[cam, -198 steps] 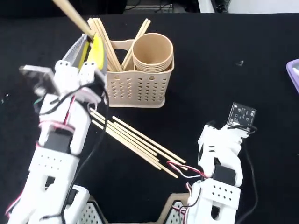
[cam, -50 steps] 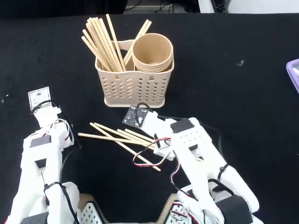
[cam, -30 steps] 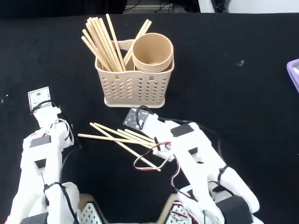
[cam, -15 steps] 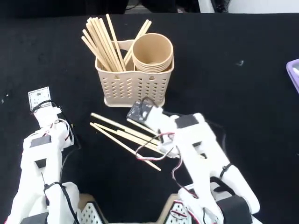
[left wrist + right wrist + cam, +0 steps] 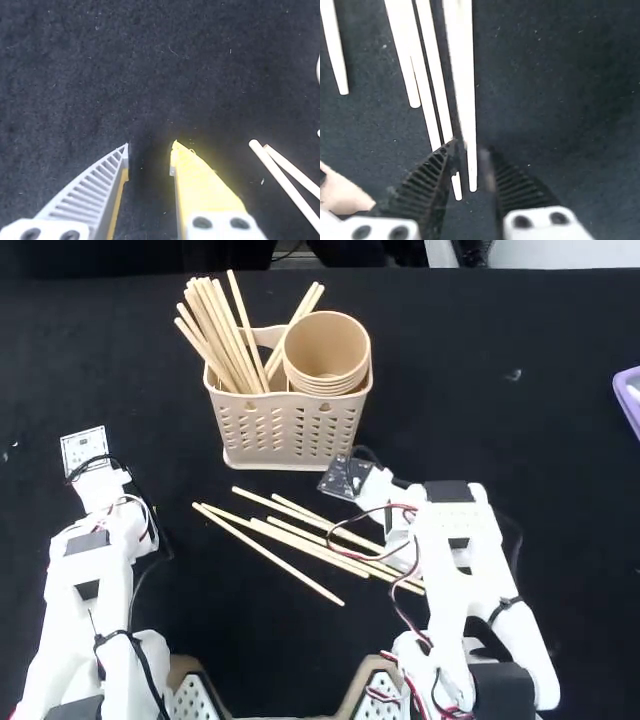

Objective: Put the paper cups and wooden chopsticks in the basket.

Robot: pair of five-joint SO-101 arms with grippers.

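Observation:
The beige perforated basket stands at the back of the black table, with stacked paper cups and a bundle of wooden chopsticks upright inside. Several loose chopsticks lie fanned in front of it. My right arm hangs over their right-hand ends. In the right wrist view my right gripper is narrowly open, one chopstick end between its black fingers. My left arm is at the left, its gripper open over bare cloth, two chopstick tips beside it.
A purple object pokes in at the table's right edge. A small speck lies on the cloth right of the basket. Bare cloth stretches to the right of the basket and of my right arm.
My right arm swung from the right in toward the middle, and some of the loose chopsticks shifted a little. The left arm, raised over the basket with a chopstick 6.6 s ago, now rests low.

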